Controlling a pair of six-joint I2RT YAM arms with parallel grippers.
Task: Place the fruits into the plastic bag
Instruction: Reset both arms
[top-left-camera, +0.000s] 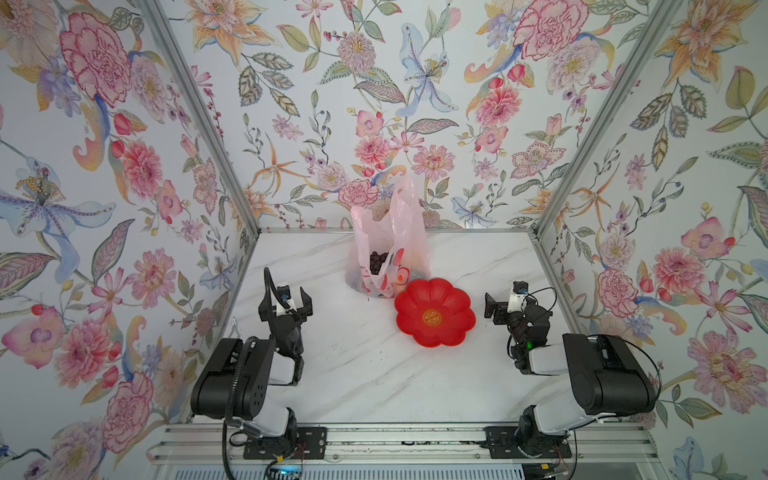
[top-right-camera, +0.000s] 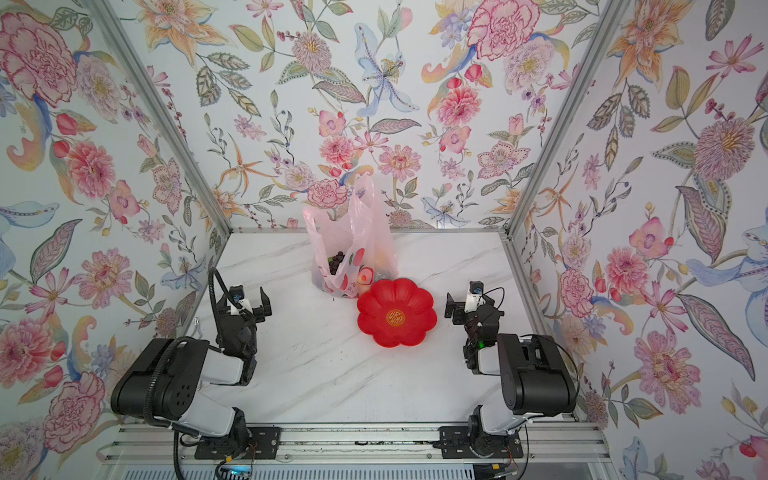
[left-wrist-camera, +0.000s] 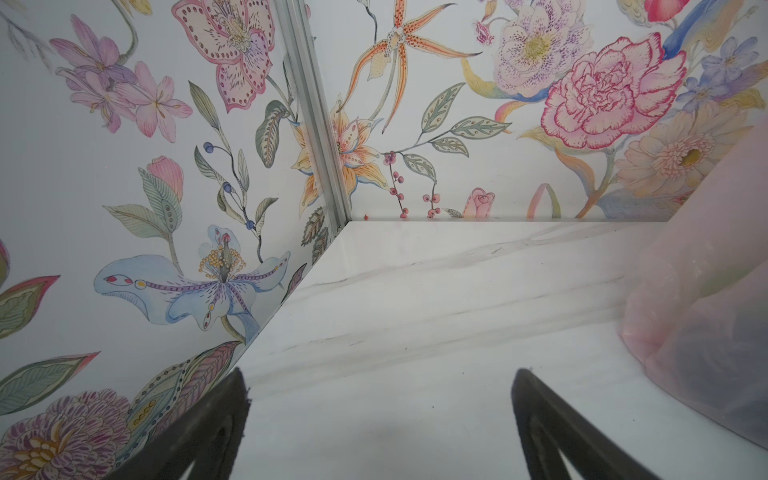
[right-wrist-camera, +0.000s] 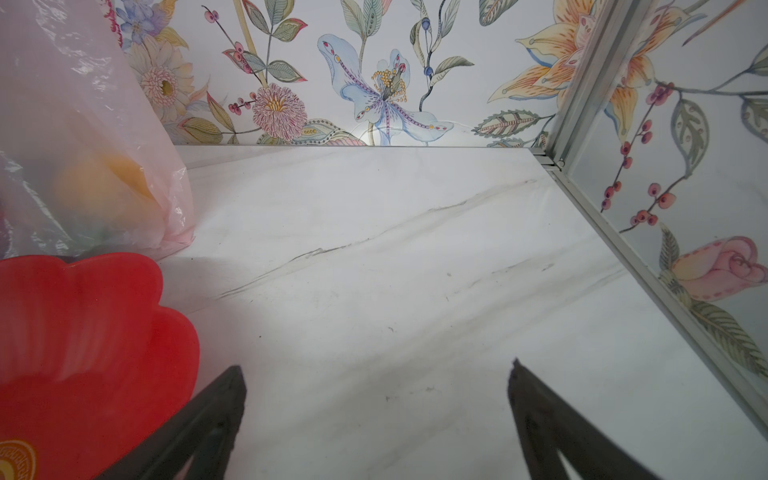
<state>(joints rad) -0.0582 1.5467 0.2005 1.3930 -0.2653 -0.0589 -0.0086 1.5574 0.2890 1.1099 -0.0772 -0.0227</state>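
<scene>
The translucent pink plastic bag (top-left-camera: 405, 232) (top-right-camera: 365, 232) stands upright at the back middle of the marble table, its mouth facing up. Fruits lie inside it: a dark purple grape bunch (top-left-camera: 377, 262) (top-right-camera: 336, 262) shows through the opening. A blurred yellow-orange fruit (right-wrist-camera: 99, 178) shows through the bag's wall (right-wrist-camera: 83, 104). No fruit lies loose on the table. My left gripper (top-left-camera: 286, 302) (left-wrist-camera: 380, 374) is open over bare table, left of the bag (left-wrist-camera: 706, 299). My right gripper (top-left-camera: 494, 309) (right-wrist-camera: 376, 370) is open and empty, right of the plate.
An empty red flower-shaped plate (top-left-camera: 434, 311) (top-right-camera: 397, 311) (right-wrist-camera: 83, 332) sits just in front of the bag and to its right, touching its base. Floral walls with aluminium posts close in the table on the left, right and back.
</scene>
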